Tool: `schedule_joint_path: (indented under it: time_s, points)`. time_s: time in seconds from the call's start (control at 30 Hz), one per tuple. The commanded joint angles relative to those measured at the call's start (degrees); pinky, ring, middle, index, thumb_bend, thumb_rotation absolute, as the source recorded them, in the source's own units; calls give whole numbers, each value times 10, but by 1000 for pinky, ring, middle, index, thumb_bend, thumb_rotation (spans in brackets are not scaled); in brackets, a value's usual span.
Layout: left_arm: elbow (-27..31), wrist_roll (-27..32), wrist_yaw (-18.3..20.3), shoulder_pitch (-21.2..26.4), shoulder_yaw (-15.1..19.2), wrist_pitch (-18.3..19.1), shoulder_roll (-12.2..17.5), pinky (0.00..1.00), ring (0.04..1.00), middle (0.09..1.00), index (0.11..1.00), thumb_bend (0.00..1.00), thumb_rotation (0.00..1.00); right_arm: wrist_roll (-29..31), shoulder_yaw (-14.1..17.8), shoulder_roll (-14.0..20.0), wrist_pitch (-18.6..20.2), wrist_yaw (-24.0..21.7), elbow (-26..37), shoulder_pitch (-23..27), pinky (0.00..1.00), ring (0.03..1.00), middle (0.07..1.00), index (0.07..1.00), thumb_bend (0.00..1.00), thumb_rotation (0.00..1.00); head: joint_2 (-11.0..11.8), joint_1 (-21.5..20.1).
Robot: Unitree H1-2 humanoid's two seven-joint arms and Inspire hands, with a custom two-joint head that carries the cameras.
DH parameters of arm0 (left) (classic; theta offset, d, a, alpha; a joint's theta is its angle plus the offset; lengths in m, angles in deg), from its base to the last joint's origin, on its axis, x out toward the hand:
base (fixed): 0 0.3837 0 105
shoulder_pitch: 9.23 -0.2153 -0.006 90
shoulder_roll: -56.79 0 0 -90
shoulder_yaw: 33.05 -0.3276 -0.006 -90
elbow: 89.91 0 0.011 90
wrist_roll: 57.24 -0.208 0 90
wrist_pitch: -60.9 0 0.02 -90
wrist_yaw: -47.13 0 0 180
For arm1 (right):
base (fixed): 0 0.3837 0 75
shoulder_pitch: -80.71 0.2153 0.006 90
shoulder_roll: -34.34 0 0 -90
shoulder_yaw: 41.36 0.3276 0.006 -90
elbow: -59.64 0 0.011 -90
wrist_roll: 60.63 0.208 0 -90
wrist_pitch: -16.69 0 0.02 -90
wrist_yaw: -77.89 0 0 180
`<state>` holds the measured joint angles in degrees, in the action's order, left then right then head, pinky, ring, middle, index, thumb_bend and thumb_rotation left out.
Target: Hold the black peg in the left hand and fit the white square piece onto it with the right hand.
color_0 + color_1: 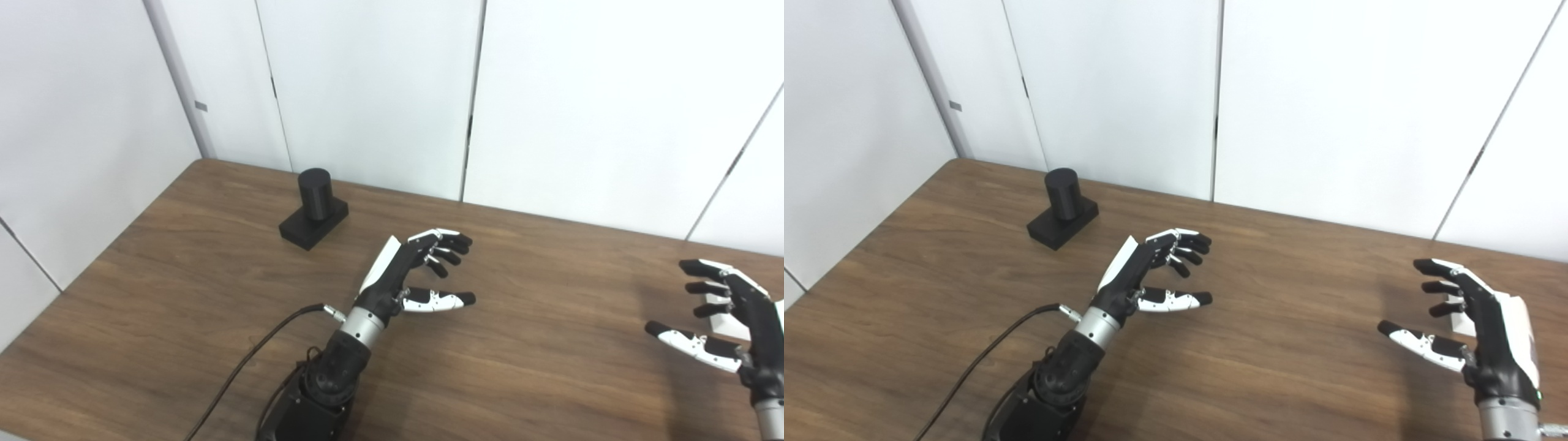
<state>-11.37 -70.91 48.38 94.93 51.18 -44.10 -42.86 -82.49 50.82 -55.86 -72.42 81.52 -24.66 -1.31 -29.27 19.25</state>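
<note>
Spanning the whole scene is the brown table (184,306), nothing assembled on it yet; the left hand (410,275) hovers mid-table, fingers spread and empty, well apart from the black peg (314,208), which stands upright on its base at the far left; at the right edge the right hand (1470,324) hangs with fingers apart, the white square piece (726,315) on the table just behind them, seemingly ungrasped; both pickups and the fitting remain, I'd judge.

Two head-mounted views, side by side, angled down over the same table (184,318) and back wall (367,92)
</note>
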Motion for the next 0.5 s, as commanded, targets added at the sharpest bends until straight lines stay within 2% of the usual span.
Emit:
schedule_joint_path:
  time_s: [0.0, 0.1, 0.17, 0.3, 0.47]
  points:
    - [19, -8, -9, 19, -2, -13, -2, 537, 662, 708, 702, 752, 27, 1, 5, 8, -11, 3, 21, 17, 506, 676, 743, 700, 632, 0, 0, 0]
    - [17, -6, -9, 19, -2, -15, -3, 534, 661, 708, 702, 749, 13, 2, 4, 9, -11, 1, 21, 17, 504, 670, 743, 701, 631, 0, 3, 0]
    - [14, -10, -12, 18, -2, -19, -3, 534, 664, 710, 703, 747, 11, 4, 4, 8, -13, 2, 20, 15, 507, 670, 742, 698, 634, 0, 16, 2]
    - [7, -10, -16, 18, -2, -26, -5, 540, 678, 717, 706, 743, 23, 6, 4, 8, -24, 5, 16, 14, 503, 665, 735, 692, 653, 0, 20, 6]
    - [4, -5, -9, 20, -4, -22, -4, 534, 673, 720, 709, 738, 29, 1, 3, 7, -12, 3, 22, 14, 496, 668, 735, 691, 642, 0, 24, 9]
